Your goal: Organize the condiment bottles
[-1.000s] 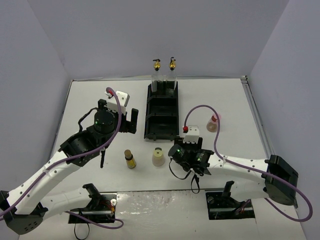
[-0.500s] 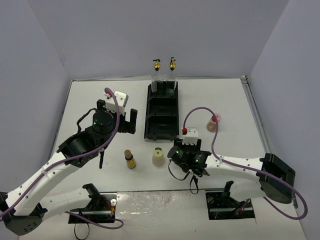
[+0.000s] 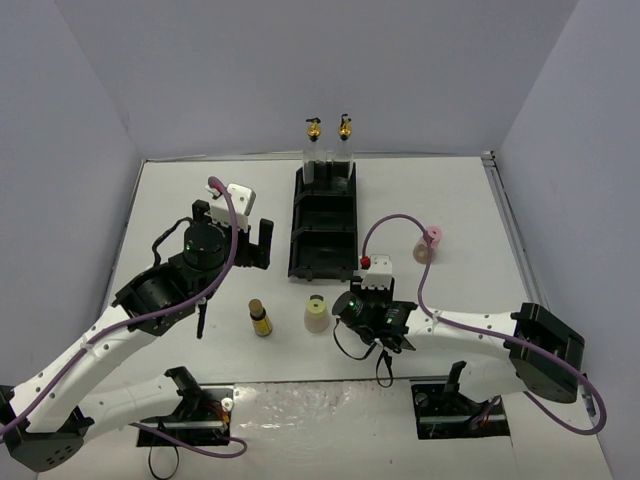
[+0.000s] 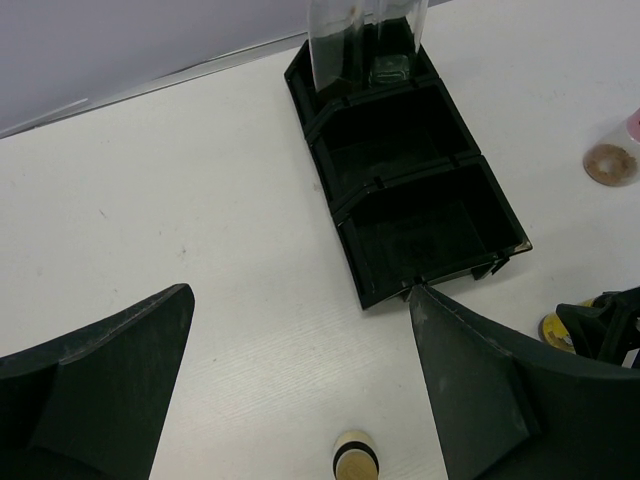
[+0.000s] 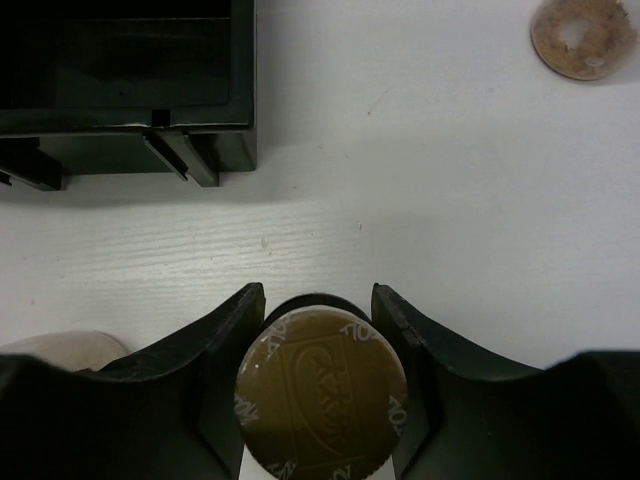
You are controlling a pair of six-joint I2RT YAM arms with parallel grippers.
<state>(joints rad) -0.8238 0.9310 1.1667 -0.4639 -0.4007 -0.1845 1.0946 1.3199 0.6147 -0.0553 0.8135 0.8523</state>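
Note:
Two tall clear bottles with gold pourers (image 3: 313,150) (image 3: 346,148) stand in the far compartment of the black tray (image 3: 296,225). They also show in the left wrist view (image 4: 340,45). My right gripper (image 5: 317,295) is closing on a short amber bottle (image 5: 320,395) near the tray's front right corner (image 3: 378,292). A second amber bottle (image 3: 260,317) and a cream bottle (image 3: 317,314) stand in front of the tray. The pink-capped bottle (image 3: 428,245) stands upright to the right. My left gripper (image 3: 233,232) is open and empty above the table left of the tray.
The tray's middle and near compartments (image 4: 430,225) hold nothing. The tray's front wall (image 5: 200,130) is just beyond my right fingers. The cream bottle (image 5: 60,350) is close on their left. White walls enclose the table on three sides.

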